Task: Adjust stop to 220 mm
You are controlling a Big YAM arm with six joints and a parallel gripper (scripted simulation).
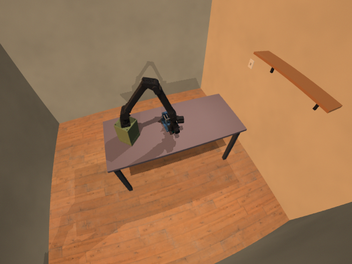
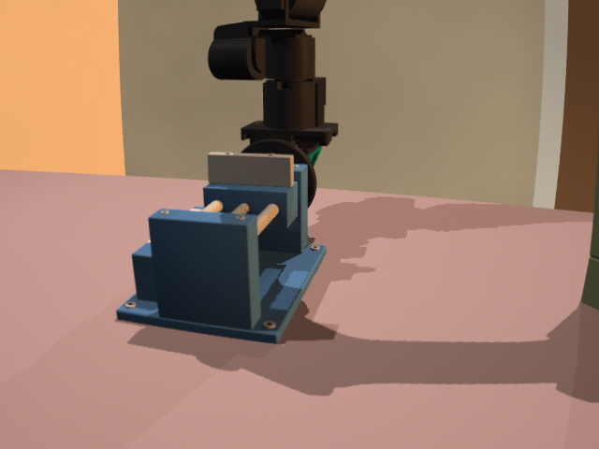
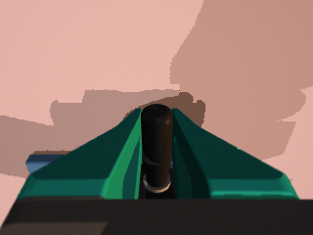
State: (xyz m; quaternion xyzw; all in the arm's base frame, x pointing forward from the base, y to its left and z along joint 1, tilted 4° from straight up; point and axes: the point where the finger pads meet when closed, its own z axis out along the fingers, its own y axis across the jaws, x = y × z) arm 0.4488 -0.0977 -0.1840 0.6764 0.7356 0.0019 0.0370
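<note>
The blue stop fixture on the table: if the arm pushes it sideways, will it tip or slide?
The blue fixture probably will not tip: its base plate is wide and flat. It looks fastened by corner screws, so sliding seems unlikely. The gripper grips only the crank handle.
</note>
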